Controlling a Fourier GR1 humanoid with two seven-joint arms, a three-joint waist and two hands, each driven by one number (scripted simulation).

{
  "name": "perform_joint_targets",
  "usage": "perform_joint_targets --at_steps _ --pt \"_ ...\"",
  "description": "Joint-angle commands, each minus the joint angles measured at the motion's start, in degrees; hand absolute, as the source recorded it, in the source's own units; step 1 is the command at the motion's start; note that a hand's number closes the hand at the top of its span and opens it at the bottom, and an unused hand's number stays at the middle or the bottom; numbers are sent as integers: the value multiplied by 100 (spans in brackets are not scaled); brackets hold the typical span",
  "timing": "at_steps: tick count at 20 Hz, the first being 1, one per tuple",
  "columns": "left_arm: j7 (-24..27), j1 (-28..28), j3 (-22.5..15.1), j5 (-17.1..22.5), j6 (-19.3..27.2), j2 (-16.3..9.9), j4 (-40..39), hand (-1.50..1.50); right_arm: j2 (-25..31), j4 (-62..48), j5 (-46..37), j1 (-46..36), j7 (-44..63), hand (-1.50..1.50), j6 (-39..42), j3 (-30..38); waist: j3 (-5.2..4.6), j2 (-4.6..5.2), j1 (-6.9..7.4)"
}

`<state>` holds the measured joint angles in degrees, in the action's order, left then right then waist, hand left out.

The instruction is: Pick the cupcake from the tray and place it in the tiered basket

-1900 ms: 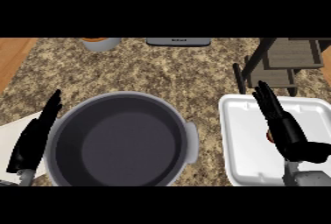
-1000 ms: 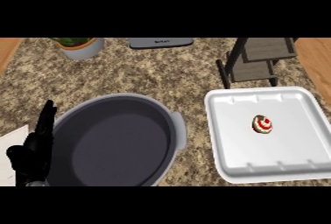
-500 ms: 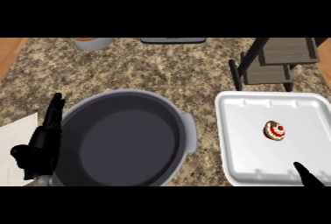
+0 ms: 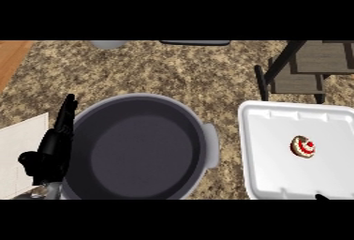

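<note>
Speckled granite counter (image 4: 173, 70) is filling the head view, with a strip of wood showing at its far left corner. A large grey pot (image 4: 142, 147) is sitting near the counter's front edge, its side handle pointing toward the white tray (image 4: 276, 140) lying just beside it at the front right. The cupcake (image 4: 303, 146), with white frosting and a red topping, is resting on its side near the middle of the tray, apart from the tray's rim. Behind the tray, toward the counter's back right corner, the dark tiered basket (image 4: 301, 70) is standing, its shelves carrying nothing visible. The left hand (image 4: 54, 150) is showing at the pot's left rim, fingers straight and pointing up, gripping nothing and lying partly over a pale tiled mat (image 4: 21, 154) at the counter's left edge. A small dark tip of the right hand (image 4: 322, 197) is peeking in at the tray's front edge; whether it is open or closed cannot be told. Along the back edge, a grey bowl (image 4: 107, 44) and a dark flat object (image 4: 197, 42) are partly showing.
</note>
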<state>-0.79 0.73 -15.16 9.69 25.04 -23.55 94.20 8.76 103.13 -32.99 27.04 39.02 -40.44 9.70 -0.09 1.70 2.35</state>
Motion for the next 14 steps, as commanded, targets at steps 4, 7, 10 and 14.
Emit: perform_joint_targets --at_steps 4,7,10,14 --pt "-388 -251 -408 5 -133 242 -632 0 199 355 -1415 -496 2030 -150 912 -37 -66 51 94" --pt "-297 -225 -304 143 -258 285 -752 0 252 319 -1934 -785 2699 -150 1613 -195 -65 33 107" --pt "-251 -311 -422 74 -235 414 -765 0 216 238 -2220 -1058 3336 -150 2268 -260 -58 14 112" --pt "-207 -306 -366 39 -266 424 -928 0 -12 123 -2482 -1632 3866 -150 2938 -390 -47 -15 80"
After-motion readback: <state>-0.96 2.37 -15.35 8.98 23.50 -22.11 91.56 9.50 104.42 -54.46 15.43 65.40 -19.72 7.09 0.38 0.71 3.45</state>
